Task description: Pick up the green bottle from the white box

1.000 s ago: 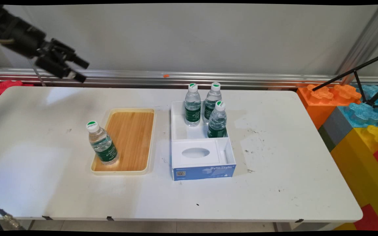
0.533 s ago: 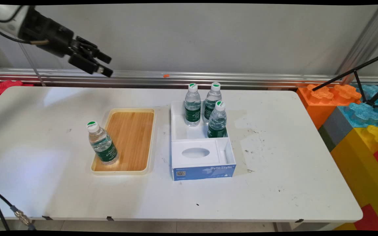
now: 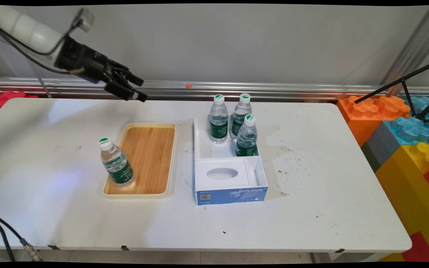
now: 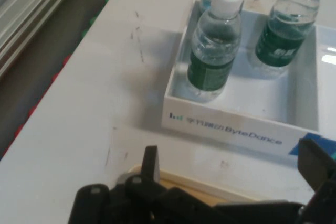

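You see the end effector wide open and empty, up over the worktop's far side, near the wooden tray.

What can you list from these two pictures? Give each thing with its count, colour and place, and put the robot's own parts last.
Water bottles in box: three, clear with green labels and white caps, upright in the box's far compartment.
Water bottle on tray: one, same kind, upright at the tray's near left corner.
Tray: one, wooden floor with cream rim, left of the box.
Box: one, white with blue front, table centre, apart from the tray.
Table: one, white, scuffed.
Giant building blocks: several, orange, blue, yellow, grey and red, right of the table.
Tripod: one, black, upper right.
Gripper: one, black, jaws open and empty, in the air above the table's far left part.
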Controlling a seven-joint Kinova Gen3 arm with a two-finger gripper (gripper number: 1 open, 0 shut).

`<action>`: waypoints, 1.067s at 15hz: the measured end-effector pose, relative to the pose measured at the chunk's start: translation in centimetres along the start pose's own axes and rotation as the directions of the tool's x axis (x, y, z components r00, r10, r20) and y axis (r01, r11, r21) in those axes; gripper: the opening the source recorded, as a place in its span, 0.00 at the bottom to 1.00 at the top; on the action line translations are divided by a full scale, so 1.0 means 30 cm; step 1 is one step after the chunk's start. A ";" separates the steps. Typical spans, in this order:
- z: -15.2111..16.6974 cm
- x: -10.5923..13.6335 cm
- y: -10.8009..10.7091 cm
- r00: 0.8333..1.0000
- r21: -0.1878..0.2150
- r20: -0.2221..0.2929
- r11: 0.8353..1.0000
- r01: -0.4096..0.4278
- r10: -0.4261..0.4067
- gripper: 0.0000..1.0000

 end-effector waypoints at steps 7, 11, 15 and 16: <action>0.176 -0.047 -0.022 1.000 0.028 -0.020 0.999 0.020 -0.019 1.00; 0.283 -0.045 -0.018 0.998 0.030 -0.045 0.999 0.034 -0.032 1.00; 0.366 -0.038 -0.010 0.997 0.025 -0.066 0.999 0.044 -0.043 1.00; 0.379 -0.036 -0.008 0.997 0.023 -0.070 0.999 0.046 -0.045 1.00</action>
